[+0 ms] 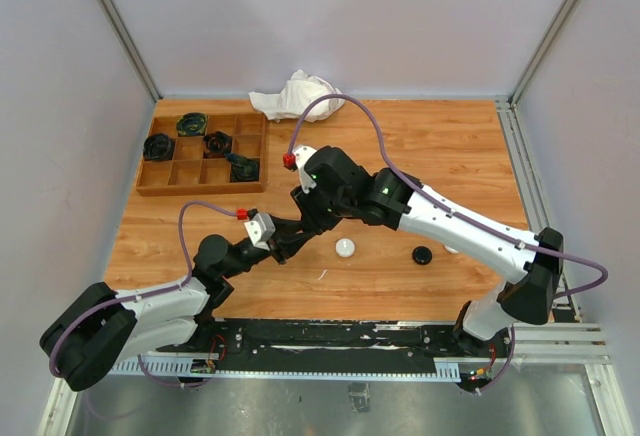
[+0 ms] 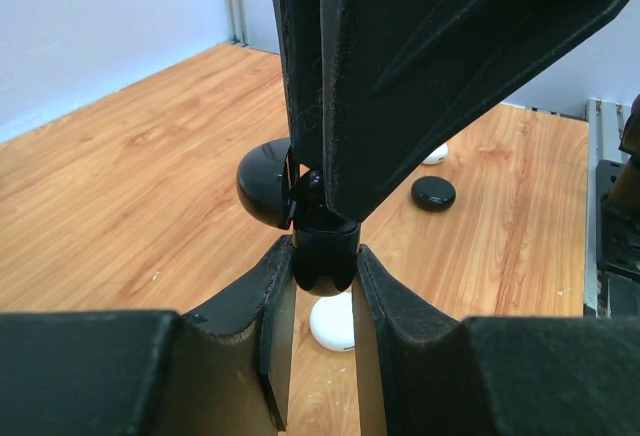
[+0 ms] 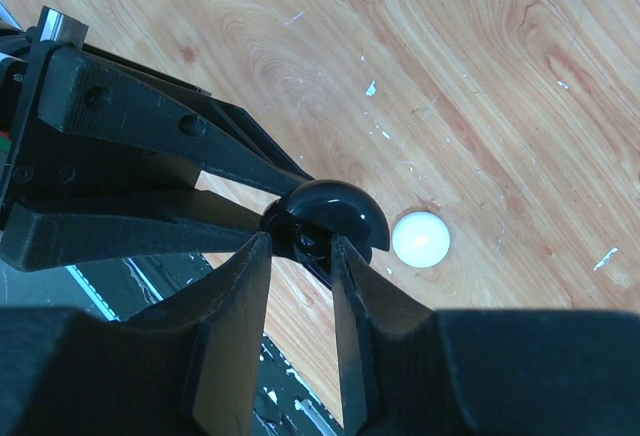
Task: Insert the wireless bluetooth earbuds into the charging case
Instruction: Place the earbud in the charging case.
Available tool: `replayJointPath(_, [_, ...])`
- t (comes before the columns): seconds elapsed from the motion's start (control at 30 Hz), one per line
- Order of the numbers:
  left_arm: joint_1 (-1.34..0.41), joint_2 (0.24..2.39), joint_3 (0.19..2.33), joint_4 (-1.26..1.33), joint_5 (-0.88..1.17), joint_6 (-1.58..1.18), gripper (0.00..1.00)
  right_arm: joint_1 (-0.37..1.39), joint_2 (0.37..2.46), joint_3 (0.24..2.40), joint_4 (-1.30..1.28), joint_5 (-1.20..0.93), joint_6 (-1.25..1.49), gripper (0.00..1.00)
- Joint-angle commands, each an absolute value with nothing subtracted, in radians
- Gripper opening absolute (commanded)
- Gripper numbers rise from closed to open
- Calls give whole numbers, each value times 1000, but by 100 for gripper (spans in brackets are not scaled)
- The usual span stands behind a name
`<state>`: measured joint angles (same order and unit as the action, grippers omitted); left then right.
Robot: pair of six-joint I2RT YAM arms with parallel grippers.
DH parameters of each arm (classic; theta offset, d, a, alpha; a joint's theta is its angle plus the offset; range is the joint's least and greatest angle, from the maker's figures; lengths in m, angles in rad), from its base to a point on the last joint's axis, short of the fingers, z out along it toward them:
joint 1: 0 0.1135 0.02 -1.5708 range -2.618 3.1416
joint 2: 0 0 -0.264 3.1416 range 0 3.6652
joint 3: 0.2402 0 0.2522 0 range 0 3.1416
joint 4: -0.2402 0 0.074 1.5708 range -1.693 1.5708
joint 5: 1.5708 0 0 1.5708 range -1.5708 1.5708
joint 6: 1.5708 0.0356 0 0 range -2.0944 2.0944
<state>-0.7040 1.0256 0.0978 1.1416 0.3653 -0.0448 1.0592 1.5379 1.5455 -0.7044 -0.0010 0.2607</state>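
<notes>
Left gripper (image 2: 324, 268) pinches black case (image 2: 262, 184); overhead — hidden

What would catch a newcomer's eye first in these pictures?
Over the middle of the wooden table, the left gripper clamps a round black charging case, its lid open, with the right gripper at its mouth. A round white puck lies on the table beside them. A wooden compartment tray holding dark coiled cables sits at the far left corner.
</notes>
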Motion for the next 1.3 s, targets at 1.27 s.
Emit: replayJointPath(1.27, [-715, 1069, 84, 1431, 356, -53, 0, 1003, 1216, 1180, -89, -143, 425, 12])
